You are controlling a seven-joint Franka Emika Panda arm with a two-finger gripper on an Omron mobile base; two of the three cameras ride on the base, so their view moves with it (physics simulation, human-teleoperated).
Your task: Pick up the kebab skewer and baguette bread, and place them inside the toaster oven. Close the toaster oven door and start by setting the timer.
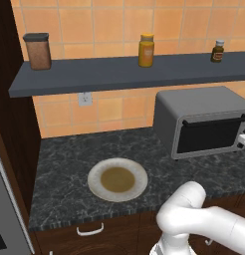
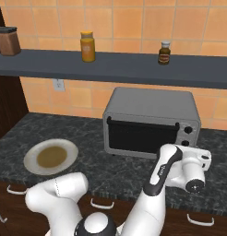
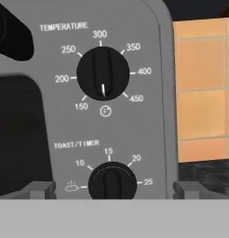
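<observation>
Gripper (image 3: 111,189) spread wide straddles the toaster oven (image 2: 152,120) timer knob (image 3: 112,182), whose lower half is cut off.

Robot arm (image 2: 157,193): glossy white rounded segments, dark grey joint band, round grey end caps, small dark markings.

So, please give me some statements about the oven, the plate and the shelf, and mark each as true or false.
1. The toaster oven door is closed. True.
2. The plate carries the baguette. False: it shows only a brown centre, no food on it.
3. Three containers stand on the shelf. True.
4. The tool is shut on the temperature knob. False: it is open, its tips on either side of the timer knob.
5. The toaster oven stands left of the plate. False: right of it.
</observation>
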